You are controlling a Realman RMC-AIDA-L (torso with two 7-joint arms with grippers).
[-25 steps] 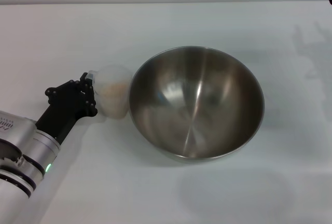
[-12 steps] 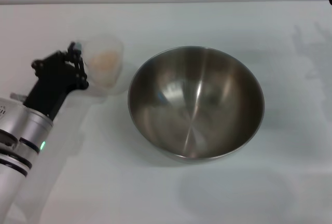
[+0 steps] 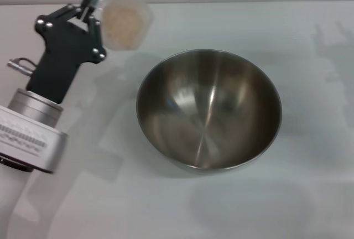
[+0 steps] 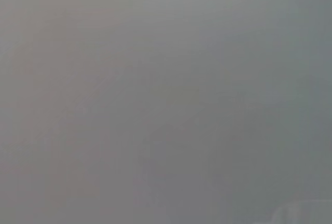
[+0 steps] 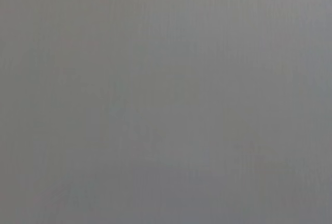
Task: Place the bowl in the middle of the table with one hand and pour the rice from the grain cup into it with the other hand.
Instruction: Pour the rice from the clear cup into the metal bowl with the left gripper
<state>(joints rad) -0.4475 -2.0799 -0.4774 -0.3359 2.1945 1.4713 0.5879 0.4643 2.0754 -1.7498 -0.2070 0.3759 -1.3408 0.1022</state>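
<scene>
Only the head view shows anything: upper left, the left gripper (image 3: 95, 15) pinches the grain cup (image 3: 125, 22) (rice (image 3: 121, 23) inside); the bowl (image 3: 209, 109) sits centre; both wrist views are blank grey.

One steel bowl (image 3: 209, 110) stands on the one white tabletop (image 3: 310, 195), and its inside holds no grains. One clear grain cup (image 3: 124, 22) shows in the head view, carrying a single heap of pale rice (image 3: 120, 21). One robot arm is in sight, with one black pincer (image 3: 94, 15) at the cup; both wrist views give only a flat grey field with nothing to count.
</scene>
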